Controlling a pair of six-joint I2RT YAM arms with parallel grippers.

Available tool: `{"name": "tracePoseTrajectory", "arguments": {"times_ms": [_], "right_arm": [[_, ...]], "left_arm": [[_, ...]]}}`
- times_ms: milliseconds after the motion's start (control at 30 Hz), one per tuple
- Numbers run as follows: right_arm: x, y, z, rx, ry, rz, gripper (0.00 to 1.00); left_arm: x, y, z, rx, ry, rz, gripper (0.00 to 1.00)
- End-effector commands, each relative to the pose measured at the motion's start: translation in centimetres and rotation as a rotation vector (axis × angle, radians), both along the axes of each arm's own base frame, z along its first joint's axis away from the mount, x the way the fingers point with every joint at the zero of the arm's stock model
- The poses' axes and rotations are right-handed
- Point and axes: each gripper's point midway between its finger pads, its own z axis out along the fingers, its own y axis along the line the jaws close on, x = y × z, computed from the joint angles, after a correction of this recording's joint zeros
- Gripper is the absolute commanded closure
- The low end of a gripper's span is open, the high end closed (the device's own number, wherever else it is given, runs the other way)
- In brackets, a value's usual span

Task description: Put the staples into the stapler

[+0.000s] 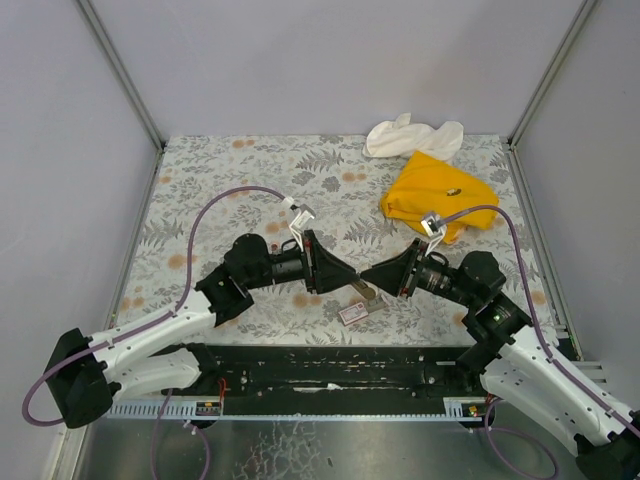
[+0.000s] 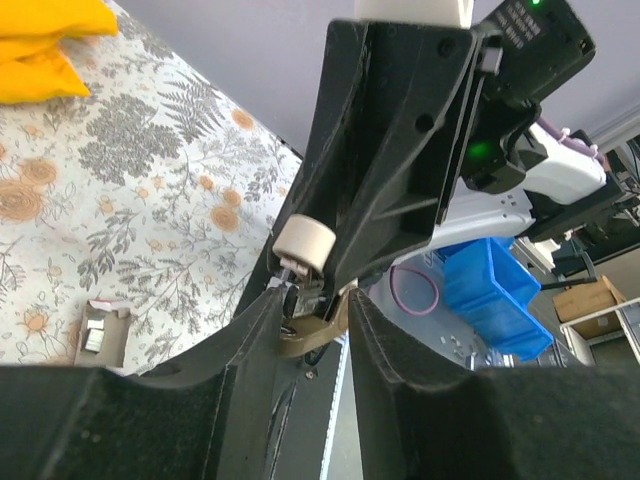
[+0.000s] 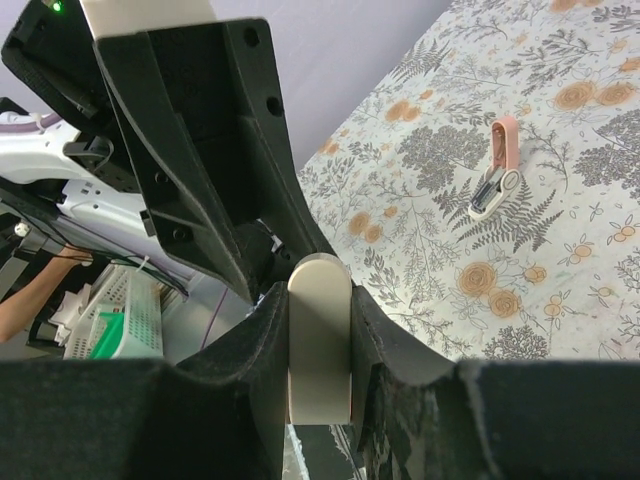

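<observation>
The stapler (image 1: 366, 291) hangs above the table between both arms. My right gripper (image 3: 320, 300) is shut on its cream body (image 3: 320, 350), which stands upright between the pads. My left gripper (image 2: 312, 300) meets it from the other side, its jaws narrowly apart with the stapler's tan lower part (image 2: 318, 335) spanning the gap and touching both fingertips. A cream round end (image 2: 303, 243) shows just beyond. The staples (image 1: 352, 313), a small pink box, lie on the floral mat below the two grippers. In the left wrist view the staples (image 2: 100, 335) show a tan inner tray.
A yellow cloth (image 1: 432, 195) lies at the back right, with a white cloth (image 1: 410, 135) behind it. A small pink and white tool (image 3: 497, 172) lies on the floral mat (image 1: 220, 190). The black rail (image 1: 330, 365) runs along the near edge.
</observation>
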Motion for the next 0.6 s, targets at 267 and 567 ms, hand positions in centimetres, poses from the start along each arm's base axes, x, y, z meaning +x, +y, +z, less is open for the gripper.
{"name": "tracePoseTrajectory", "arguments": {"times_ms": [267,567], "right_arm": [[1.3,-0.6,1.8,0.052,-0.054,-0.086,0.97],[2.2,-0.7,2.7,0.102,-0.074,-0.128,0.97]], "left_arm": [[-2.6,0.5,-2.2,-0.026,0.055,-0.114,0.7],[-4.3,1.1,-3.9,-0.032,0.107,-0.149,0.7]]}}
